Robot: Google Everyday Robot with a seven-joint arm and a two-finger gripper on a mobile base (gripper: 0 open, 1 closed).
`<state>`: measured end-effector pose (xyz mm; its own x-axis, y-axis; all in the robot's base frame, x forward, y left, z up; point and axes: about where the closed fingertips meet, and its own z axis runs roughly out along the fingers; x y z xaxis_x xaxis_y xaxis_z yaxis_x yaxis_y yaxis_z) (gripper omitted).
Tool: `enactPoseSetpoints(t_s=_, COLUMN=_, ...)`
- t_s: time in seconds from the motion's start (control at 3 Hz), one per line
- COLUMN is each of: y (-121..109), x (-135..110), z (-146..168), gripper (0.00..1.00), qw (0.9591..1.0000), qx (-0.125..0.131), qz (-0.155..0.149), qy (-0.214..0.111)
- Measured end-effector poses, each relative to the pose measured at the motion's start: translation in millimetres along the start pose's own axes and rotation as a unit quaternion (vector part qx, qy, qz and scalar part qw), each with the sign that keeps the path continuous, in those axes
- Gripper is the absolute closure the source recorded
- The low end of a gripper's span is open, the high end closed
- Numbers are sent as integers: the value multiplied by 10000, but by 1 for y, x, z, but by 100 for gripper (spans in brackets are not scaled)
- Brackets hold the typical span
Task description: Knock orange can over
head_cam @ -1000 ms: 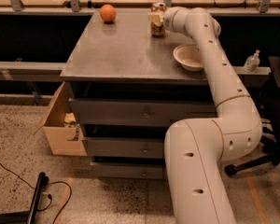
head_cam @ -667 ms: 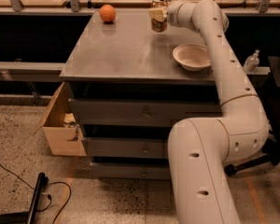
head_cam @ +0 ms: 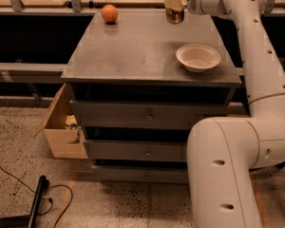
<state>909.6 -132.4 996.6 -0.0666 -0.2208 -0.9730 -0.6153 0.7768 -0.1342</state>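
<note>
While the single camera view shows the whole cabinet top, what matters is near its far edge: the orange can is held up there, seemingly upright with its long axis vertical. The gripper is right at the can's top, with the one arm reaching in from the right; it is closed on the can. A sideways push high up won't tip the can while it is held. Count: one can, one orange fruit, one bowl.
</note>
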Motion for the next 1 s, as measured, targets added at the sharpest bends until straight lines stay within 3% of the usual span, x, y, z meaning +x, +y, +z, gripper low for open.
enactPoseSetpoints(t_s=0.33, y=14, x=-9, z=-24, gripper=100, qw=9993, qx=-311, qz=-18, qy=186)
enactPoseSetpoints(t_s=0.67, y=35, x=-17, z=-43, gripper=100, qw=9966, qx=-627, qz=-250, qy=477)
enactPoseSetpoints(t_s=1.0, y=41, x=-10, z=-48, gripper=100, qw=9941, qx=-694, qz=-367, qy=753)
